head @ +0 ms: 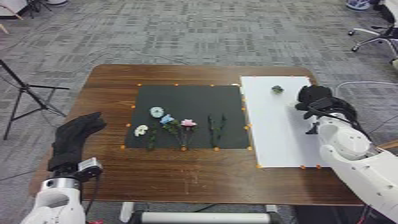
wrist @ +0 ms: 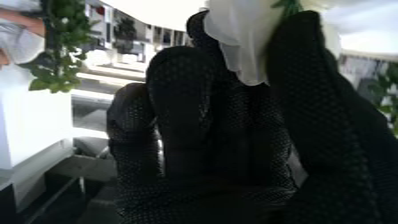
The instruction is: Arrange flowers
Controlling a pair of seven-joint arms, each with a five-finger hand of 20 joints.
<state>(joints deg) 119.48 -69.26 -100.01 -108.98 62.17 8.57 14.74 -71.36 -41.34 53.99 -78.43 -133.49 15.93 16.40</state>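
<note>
On the black mat [head: 187, 95] lie a pale blue flower [head: 156, 112], a blue flower [head: 167, 119], a pink flower [head: 187, 123], a white flower [head: 140, 130] and green stems [head: 212, 131]. My right hand [head: 325, 101] is over the right edge of the white board [head: 275, 130]. In the right wrist view, white petals [wrist: 234, 37] with a bit of green are pinched between the thumb and fingers of my right hand [wrist: 182, 95]. A small green piece [head: 277, 89] stands near the board's far end. My left hand [head: 78, 131] hovers left of the mat, fingers straight.
Small orange markers line the mat and board on the brown table [head: 200, 175]. A black tripod [head: 25, 86] stands left of the table, an office chair [head: 378, 37] beyond it at the far right. Green leaves [wrist: 62, 45] show in the right wrist view.
</note>
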